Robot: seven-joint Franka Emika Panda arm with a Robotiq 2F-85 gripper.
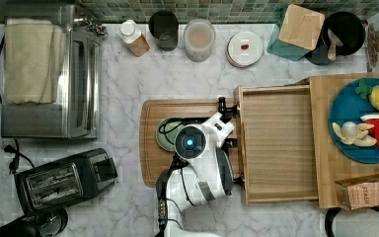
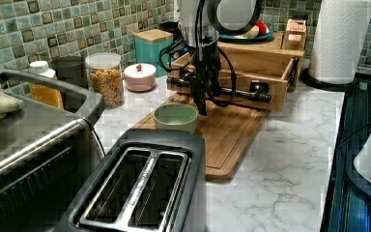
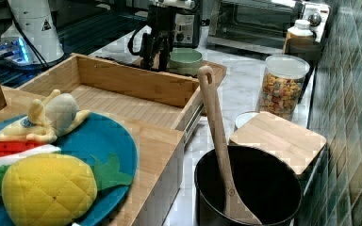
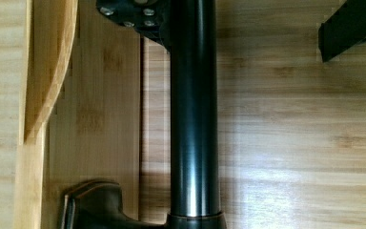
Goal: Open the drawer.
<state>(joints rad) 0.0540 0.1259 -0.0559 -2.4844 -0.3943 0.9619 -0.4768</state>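
The light-wood drawer (image 1: 279, 143) stands pulled far out of its box, its plain bottom bare (image 3: 122, 101). Its black bar handle (image 2: 241, 93) crosses the front above the cutting board; one post (image 1: 222, 103) shows beside the arm. My gripper (image 2: 202, 101) hangs straight down at the handle, roughly at mid-length. In the wrist view the gripper (image 4: 243, 24) is open, the black bar (image 4: 194, 119) running between the fingers. The bar lies against one finger (image 4: 133, 14), and the other finger (image 4: 352, 24) stands well clear of it.
A cutting board (image 1: 150, 148) with a green bowl (image 2: 176, 117) lies under the handle. A toaster (image 1: 64, 180) and a toaster oven (image 1: 49, 79) fill the top view's left. Jars (image 1: 200, 39) line the tiled wall. A blue plate (image 1: 348, 106) of toy fruit sits on the drawer box.
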